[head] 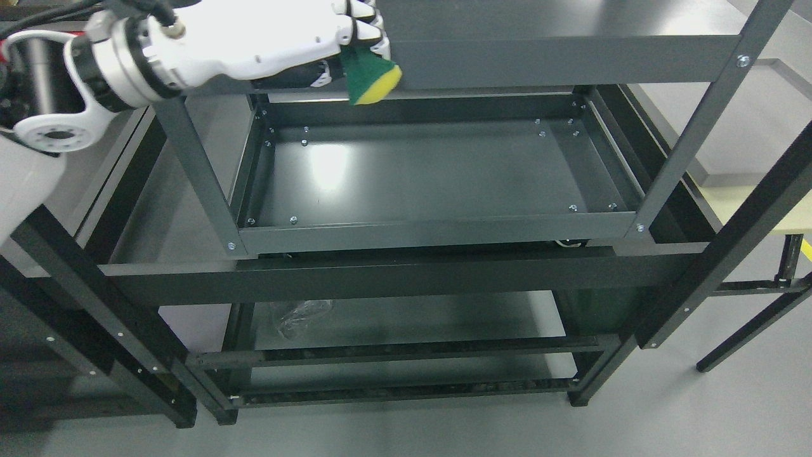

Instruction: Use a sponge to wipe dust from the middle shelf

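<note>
Sponge [371,79]: a small wedge-looking pad, dark green scouring layer over a yellow foam layer, hanging at the top of the view, in front of the top shelf's front edge and above the middle shelf.

How it will likely handle: probably light, soft and squashy — it should give under pressure rather than slip, and is best held by its upper part so the lower face stays free for wiping.

Left hand [266,41]: white, entering from the upper left; its fingers [365,19] are curled down and pinch the top of the sponge, leaving most of it hanging below.

Right hand: not visible.

Middle shelf [438,171]: a dark grey metal tray with a raised rim and small screws at the corners; its floor is bare and carries a bright glare patch. Dust cannot be made out.

Gap: the sponge is well above the tray floor — not touching it.

Top shelf [558,44]: a dark panel across the upper edge.

Lower shelf [406,320]: holds a crumpled clear plastic wrapper [301,314].

Surroundings: black frame posts [748,209] and a grey floor [698,412].
</note>
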You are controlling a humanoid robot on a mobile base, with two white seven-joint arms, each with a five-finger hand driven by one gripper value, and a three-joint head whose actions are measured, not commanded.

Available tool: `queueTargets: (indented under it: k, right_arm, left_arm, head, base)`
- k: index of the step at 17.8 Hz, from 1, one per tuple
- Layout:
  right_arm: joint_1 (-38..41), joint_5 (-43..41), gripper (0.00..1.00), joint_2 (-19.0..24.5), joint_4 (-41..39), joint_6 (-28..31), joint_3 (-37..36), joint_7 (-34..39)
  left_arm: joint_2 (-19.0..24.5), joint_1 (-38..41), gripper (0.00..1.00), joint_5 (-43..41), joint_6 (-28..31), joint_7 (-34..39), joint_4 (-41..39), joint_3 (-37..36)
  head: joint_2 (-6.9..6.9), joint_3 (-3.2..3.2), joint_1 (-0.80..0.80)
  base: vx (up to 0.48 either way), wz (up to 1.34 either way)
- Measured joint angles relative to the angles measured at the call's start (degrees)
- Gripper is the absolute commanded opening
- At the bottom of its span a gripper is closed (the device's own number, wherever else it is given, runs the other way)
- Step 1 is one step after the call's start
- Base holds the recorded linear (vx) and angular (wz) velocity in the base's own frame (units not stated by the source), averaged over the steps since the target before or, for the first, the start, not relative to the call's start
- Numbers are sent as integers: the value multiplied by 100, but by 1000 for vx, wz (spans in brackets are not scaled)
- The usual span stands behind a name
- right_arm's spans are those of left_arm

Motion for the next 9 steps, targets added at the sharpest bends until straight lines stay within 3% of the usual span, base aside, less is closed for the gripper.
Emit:
queueTargets:
  k: [5, 9]
  right_arm:
    - [0, 0, 100, 0, 0, 0, 0, -10]
    - [0, 0, 100, 0, 0, 0, 0, -22]
  left_arm:
    - [693, 651, 0, 375, 0, -64, -297, 863]
    - [929, 909, 0, 891, 0, -67, -436, 1364]
  head:
    - [0, 0, 0]
    - [0, 0, 0]
  base:
    - [0, 0]
    - [0, 0]
